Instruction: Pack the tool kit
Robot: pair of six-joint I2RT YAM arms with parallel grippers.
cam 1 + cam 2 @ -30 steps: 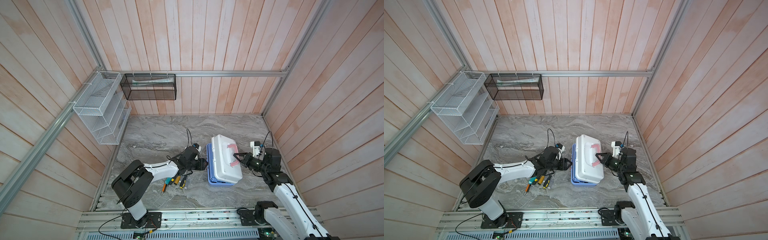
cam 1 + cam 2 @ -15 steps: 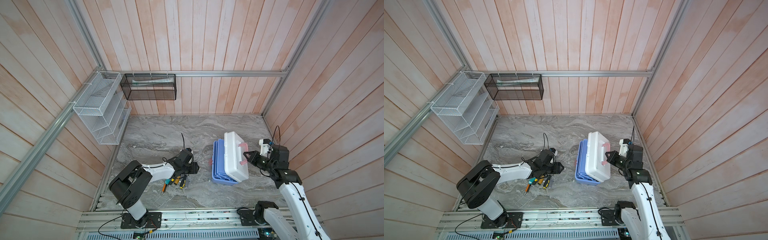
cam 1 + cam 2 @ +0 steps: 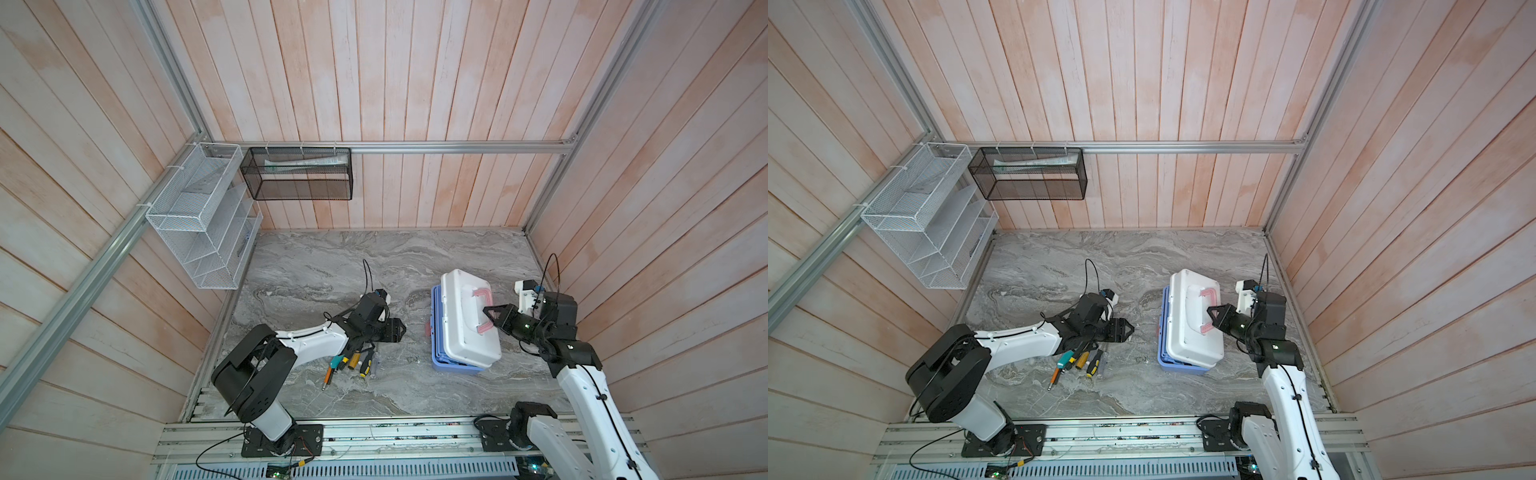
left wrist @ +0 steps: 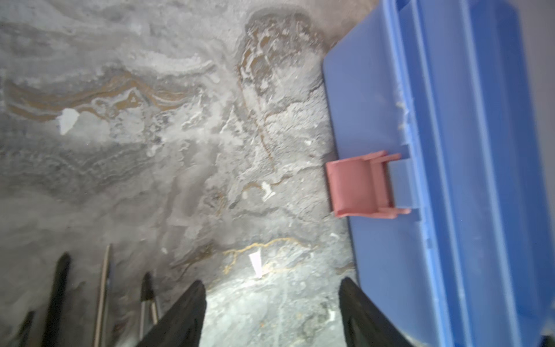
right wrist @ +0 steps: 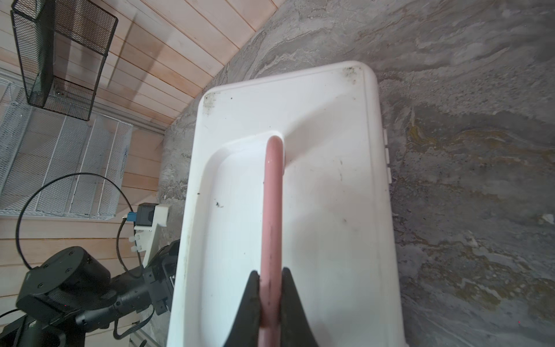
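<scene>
Right of middle on the table [image 3: 374, 257], white-lidded case [image 3: 465, 332] resting over its blue base [image 3: 455, 366], pink handle [image 5: 271, 210] pinched between the narrow fingers of the right gripper [image 3: 489, 312]; left gripper [image 3: 400, 331] low over the table, fingers spread wide and empty, screwdrivers [image 3: 358, 363] just beside it, case nearby.

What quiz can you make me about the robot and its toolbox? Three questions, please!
1. True or false: the right pincer is shut on the pink handle of the tool case.
2. Where do the screwdrivers lie? A: in the tool case. B: on the table. C: in the right pincer.
3. Fill in: the left pincer is ____ and holds nothing.

Key: 1 true; 2 B; 3 open.
</scene>
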